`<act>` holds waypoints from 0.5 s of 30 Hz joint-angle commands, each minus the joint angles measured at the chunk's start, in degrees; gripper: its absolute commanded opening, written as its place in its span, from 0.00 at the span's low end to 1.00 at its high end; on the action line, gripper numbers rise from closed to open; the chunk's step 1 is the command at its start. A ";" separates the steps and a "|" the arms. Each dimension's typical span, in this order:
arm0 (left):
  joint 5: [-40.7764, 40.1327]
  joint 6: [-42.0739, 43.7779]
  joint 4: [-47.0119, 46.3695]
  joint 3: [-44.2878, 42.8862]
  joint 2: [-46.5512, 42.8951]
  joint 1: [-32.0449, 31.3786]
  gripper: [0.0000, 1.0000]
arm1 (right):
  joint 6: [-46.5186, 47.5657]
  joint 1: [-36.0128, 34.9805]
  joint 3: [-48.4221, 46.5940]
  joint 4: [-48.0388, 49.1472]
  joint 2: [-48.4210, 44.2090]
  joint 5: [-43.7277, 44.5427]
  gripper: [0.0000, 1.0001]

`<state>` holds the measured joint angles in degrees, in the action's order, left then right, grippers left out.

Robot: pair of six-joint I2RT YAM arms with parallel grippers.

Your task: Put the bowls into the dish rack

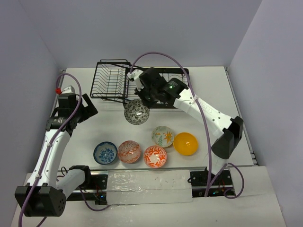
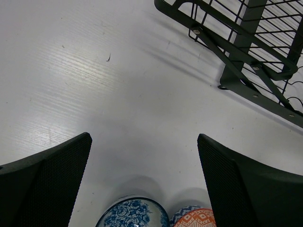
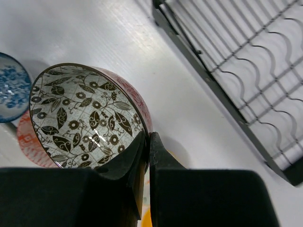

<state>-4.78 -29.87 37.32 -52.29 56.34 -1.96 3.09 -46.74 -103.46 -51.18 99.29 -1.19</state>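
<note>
right tool (image 3: 147,138) pinching grey-black bowl (image 3: 85,118) rim | left tool (image 2: 144,142) hanging open | thin grip, risking drop before dish rack (image 3: 246,71)

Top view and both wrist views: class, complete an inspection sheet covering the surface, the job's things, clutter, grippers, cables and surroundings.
Surface: white table.
Job's things: black dish rack at the far side, no bowl seen in it; grey-black bowl held tilted; blue bowl, pink bowl, orange-red bowl, leaf bowl and yellow bowl sit on the table.
Clutter: nothing seen.
Grippers: right gripper shut on the grey-black bowl's rim; left gripper open, empty.
Cables: purple cables loop over both arms.
Surroundings: plain pale walls on three sides.
</note>
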 commanded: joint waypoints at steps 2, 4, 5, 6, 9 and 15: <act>0.12 -1.07 -2.43 -0.09 1.14 -0.24 0.99 | 4.02 -0.54 -3.24 0.11 -5.50 12.25 0.00; -0.23 -1.24 -2.43 -0.09 1.32 -0.76 0.99 | 4.73 -0.54 -3.07 1.16 -6.38 18.20 0.00; -0.84 -1.25 -2.43 -0.09 1.58 -0.94 0.99 | 6.03 -0.54 -2.72 2.04 -6.73 20.33 0.00; -1.20 -1.33 -2.43 -0.09 1.50 -1.21 0.99 | 7.00 -0.46 -2.19 4.40 -7.43 21.83 0.00; -1.73 -1.42 -2.60 0.08 1.67 -1.82 0.99 | 10.96 -0.37 0.71 11.07 -8.67 28.42 0.00; -2.08 -1.16 -3.66 0.26 2.11 -2.09 0.99 | 19.22 2.00 3.79 24.43 -7.45 36.96 0.00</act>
<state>-5.93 -30.74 36.36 -52.29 58.04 -3.79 16.51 -46.33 -99.72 -40.32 94.08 27.57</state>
